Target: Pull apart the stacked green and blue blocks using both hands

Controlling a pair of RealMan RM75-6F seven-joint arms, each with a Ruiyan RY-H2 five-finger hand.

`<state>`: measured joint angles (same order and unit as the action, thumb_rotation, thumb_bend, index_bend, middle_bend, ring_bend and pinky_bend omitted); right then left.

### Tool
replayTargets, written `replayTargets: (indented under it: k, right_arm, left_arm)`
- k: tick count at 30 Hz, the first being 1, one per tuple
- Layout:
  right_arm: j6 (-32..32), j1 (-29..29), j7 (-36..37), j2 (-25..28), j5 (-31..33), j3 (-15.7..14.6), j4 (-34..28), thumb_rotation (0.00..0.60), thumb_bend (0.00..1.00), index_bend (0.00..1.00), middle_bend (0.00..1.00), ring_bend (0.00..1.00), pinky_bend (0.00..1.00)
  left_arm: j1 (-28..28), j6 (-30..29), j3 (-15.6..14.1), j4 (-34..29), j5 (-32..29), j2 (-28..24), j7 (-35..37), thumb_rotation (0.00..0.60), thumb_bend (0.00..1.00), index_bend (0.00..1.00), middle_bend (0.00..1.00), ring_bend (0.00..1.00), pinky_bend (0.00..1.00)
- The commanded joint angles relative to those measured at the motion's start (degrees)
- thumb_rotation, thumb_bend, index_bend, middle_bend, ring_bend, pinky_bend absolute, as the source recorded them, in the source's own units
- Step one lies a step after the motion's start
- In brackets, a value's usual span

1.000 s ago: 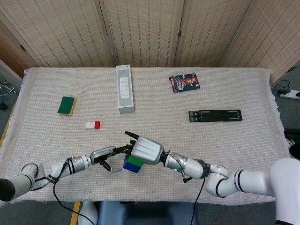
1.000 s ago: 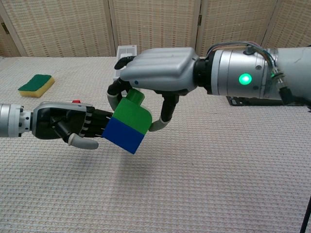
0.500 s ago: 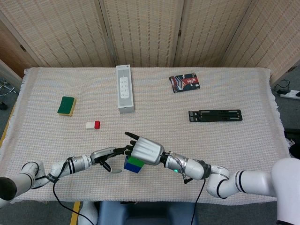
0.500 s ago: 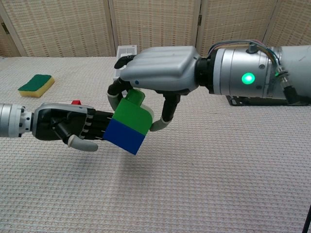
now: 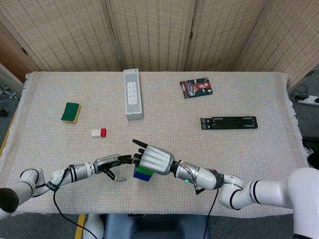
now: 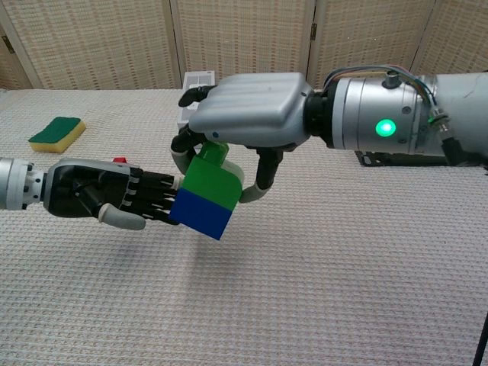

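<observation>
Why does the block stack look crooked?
The green block and blue block are still joined and tilted in mid-air because the right hand holds the green one up, while the left hand touches the blue one's side.

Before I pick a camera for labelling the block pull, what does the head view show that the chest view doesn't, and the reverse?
Only the head view shows the red printed packet, the whole black rail and the full white power strip.

Only the chest view shows that the green block sits on top of the blue block, both lifted off the cloth and tilted, with the left hand's fingers against the blue one.

Both show the right hand gripping the stack, the left hand and the green sponge.
</observation>
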<state>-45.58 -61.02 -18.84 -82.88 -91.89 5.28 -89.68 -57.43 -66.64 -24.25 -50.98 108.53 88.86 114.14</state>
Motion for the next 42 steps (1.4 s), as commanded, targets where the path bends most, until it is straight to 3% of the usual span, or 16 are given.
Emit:
replayTargets:
  k: [1, 13, 24, 42]
  right_arm:
    - [0.04, -0.09, -0.87, -0.47, 0.41, 0.3, 0.01, 0.6, 0.29, 1.0, 0.39, 0.35, 0.0]
    - [-0.27, 0.11, -5.54, -2.07, 2.0, 0.95, -0.23, 0.6, 0.29, 1.0, 0.39, 0.36, 0.0]
    - [0.01, 0.21, -5.4, -2.82, 3.14, 0.96, 0.74, 0.6, 0.29, 1.0, 0.39, 0.36, 0.0]
    - [-0.23, -0.16, -3.21, -3.96, 2.85, 0.99, 2.46, 0.6, 0.29, 1.0, 0.39, 0.36, 0.0]
  left_arm:
    - [-0.17, 0.15, -0.14, 0.04, 0.11, 0.12, -0.03, 0.6, 0.36, 0.12, 0.0, 0.0, 0.0]
    - [-1.36, 2.16, -0.28, -0.99, -0.7, 0.52, 0.13, 0.6, 0.36, 0.1, 0.0, 0.0, 0.0]
    - [-1.55, 1.66, 0.51, -1.51, -1.9, 0.19, 2.72, 0.6, 0.35, 0.15, 0.0, 0.0, 0.0]
    - [-1.11, 4.21, 1.44, -1.49, -3.68, 1.36, 0.71, 0.6, 0.35, 0.34, 0.0, 0.0, 0.0]
